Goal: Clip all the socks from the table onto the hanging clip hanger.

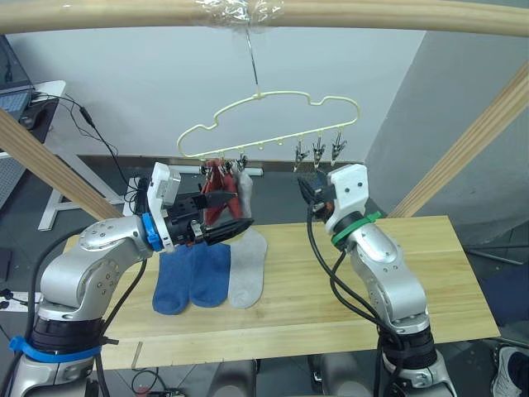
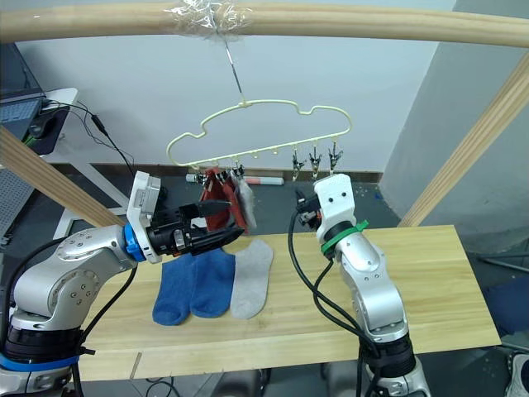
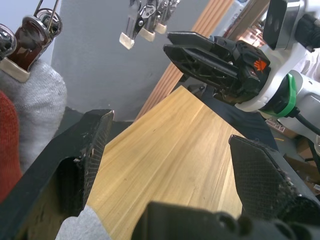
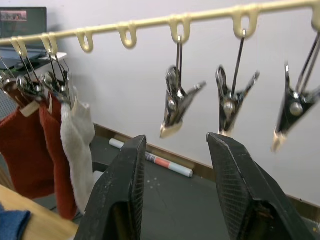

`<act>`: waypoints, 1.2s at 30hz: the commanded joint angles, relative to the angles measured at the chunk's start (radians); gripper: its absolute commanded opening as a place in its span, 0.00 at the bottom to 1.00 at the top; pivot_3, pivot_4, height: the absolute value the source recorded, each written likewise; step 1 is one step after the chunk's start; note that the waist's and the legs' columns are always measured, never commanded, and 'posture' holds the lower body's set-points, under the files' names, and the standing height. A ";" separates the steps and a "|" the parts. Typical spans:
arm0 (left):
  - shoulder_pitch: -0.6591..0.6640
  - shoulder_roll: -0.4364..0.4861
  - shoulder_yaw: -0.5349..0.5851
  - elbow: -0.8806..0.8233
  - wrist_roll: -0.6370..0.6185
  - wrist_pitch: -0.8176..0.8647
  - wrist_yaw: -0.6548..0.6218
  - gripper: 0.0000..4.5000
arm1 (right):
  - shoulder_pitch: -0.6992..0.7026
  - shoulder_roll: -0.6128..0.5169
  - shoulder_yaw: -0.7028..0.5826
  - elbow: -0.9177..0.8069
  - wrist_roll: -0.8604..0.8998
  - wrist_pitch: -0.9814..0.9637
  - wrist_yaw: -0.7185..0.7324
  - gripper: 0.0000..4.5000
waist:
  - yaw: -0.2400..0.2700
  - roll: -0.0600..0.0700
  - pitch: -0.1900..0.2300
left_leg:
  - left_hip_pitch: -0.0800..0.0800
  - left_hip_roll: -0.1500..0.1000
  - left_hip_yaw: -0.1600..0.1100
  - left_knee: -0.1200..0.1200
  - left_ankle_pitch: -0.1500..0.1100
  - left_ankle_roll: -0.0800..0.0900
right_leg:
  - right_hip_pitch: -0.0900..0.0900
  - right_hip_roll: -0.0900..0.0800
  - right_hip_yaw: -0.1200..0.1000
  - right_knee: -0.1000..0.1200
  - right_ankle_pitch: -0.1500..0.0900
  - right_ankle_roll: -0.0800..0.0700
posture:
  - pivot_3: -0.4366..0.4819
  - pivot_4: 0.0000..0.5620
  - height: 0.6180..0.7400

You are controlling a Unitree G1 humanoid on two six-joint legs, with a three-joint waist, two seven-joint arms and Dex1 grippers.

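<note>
Your light wooden counter (image 1: 372, 273) stands before a pale wall, with a round wooden beam (image 1: 372, 15) running overhead. From that beam the clip hanger (image 1: 273, 112) hangs by its metal hook, its wavy yellow outline above the far edge of the counter.

You can see three socks already up at the hanger's left end: two rust-red socks (image 4: 22, 145) side by side, and a light grey sock (image 4: 77, 145) just beside them on the right. Three metal clips (image 4: 177, 102) hang empty at the right end of the row.

On the counter lie the rest: two blue socks (image 2: 194, 285) next to each other, toes toward you, and a second grey sock (image 2: 253, 277) touching the right-hand blue one.

Your left gripper (image 1: 216, 217) is raised over the counter, just in front of the hanging red socks and above the blue pair; its fingers (image 3: 82, 155) are spread wide with nothing between them.

Your right gripper (image 4: 175, 185) is lifted just below the empty clips, pointing up at the leftmost of the three. Its fingers (image 4: 117, 195) are also spread apart and hold nothing. The two grippers face each other across a gap over the counter.
</note>
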 commanded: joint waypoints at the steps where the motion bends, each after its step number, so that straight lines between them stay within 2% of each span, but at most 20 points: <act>1: -0.007 -0.008 0.023 -0.048 -0.012 -0.012 -0.001 0.94 | -0.025 0.027 0.002 0.002 0.022 0.000 -0.016 0.42 | 0.000 0.000 0.000 | 0.000 0.000 0.000 0.000 0.000 0.000 | 0.000 0.000 0.000 0.001 0.000 0.000 | 0.61 0.39 1.00; 12: -0.017 -0.011 0.042 -0.086 -0.072 0.026 -0.005 0.94 | -0.140 0.118 -0.060 0.094 0.075 0.065 -0.082 0.42 | 0.000 0.000 0.000 | 0.001 0.000 0.001 0.004 0.000 0.000 | 0.000 0.000 0.000 0.007 0.000 0.000 | 0.62 0.40 1.00; 24: -0.022 -0.012 0.049 -0.095 -0.083 0.042 0.011 0.94 | -0.213 0.132 -0.066 0.141 0.097 0.061 -0.109 0.42 | 0.000 0.000 0.000 | 0.000 0.000 0.002 0.004 0.000 0.000 | -0.001 0.000 0.000 0.006 0.000 0.000 | 0.63 0.41 1.00; 36: -0.022 -0.027 0.041 -0.119 -0.099 0.048 0.037 0.94 | -0.256 0.133 -0.052 0.248 0.084 -0.033 -0.108 0.42 | -0.001 0.000 0.000 | 0.001 0.000 0.002 0.004 0.000 0.000 | -0.001 0.000 0.000 0.007 0.000 0.000 | 0.62 0.41 1.00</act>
